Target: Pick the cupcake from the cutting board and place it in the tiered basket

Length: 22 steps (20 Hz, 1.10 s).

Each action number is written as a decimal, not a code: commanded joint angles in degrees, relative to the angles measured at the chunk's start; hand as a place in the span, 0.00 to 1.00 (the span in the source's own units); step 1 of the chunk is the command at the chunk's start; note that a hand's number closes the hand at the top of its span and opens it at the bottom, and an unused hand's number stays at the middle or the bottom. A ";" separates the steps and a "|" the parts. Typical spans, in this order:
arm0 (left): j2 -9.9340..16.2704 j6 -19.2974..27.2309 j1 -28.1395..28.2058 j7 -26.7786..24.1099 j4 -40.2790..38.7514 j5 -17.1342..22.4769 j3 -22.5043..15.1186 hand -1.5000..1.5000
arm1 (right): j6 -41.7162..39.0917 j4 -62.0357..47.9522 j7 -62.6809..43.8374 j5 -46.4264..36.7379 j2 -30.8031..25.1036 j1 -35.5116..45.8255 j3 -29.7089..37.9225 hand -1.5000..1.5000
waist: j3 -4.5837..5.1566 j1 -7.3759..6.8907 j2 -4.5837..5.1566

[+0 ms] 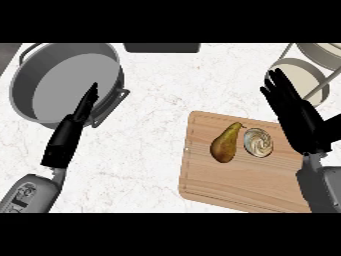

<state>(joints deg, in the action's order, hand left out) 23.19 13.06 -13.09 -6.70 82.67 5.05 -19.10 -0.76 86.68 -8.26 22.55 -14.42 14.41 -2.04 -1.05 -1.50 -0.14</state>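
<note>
Cupcake (258, 142) sits on cutting board (239, 185), upper right part, just beside pear (227, 142) to its left; untouched by either hand. Right hand (295, 117) above board's right edge, fingers straight and spread, pointing up toward tiered basket (313, 70); holds nothing, apart from cupcake. Left hand (73, 130) at view's left, fingers straight, held together edge-on, tips over rim of grey pot (55, 80); holds nothing. Basket at upper right corner, on marble counter (158, 100).

Cream-swirled cupcake (258, 142); perhaps olive-brown pear (226, 143)
</note>
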 commanded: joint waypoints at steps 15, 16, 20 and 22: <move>2.44 -6.41 10.15 12.93 4.82 15.75 10.53 0.50 | 22.04 6.14 13.42 -33.23 0.59 -9.56 -5.01 0.00 | 1.05 1.17 -0.04; -0.05 -4.97 9.85 10.94 3.62 13.77 8.72 0.50 | 22.44 7.28 11.09 -37.31 -0.31 -9.02 -7.86 0.00 | 1.09 1.38 -0.01; 1.68 -5.23 11.33 11.55 4.42 13.98 9.72 0.50 | 19.74 12.78 0.04 -48.22 -11.24 -10.73 -8.95 0.00 | 1.33 1.72 -0.52; 1.49 -4.61 9.35 14.34 4.89 14.26 9.57 0.50 | 15.99 15.38 -6.22 -52.92 -14.96 -10.67 -11.08 0.00 | 1.37 2.35 -0.55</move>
<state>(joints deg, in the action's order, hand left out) 24.38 8.11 -5.09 5.52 87.00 19.15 -9.40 18.69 98.26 -6.65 -22.15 -22.12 4.74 -11.25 0.09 0.49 -0.56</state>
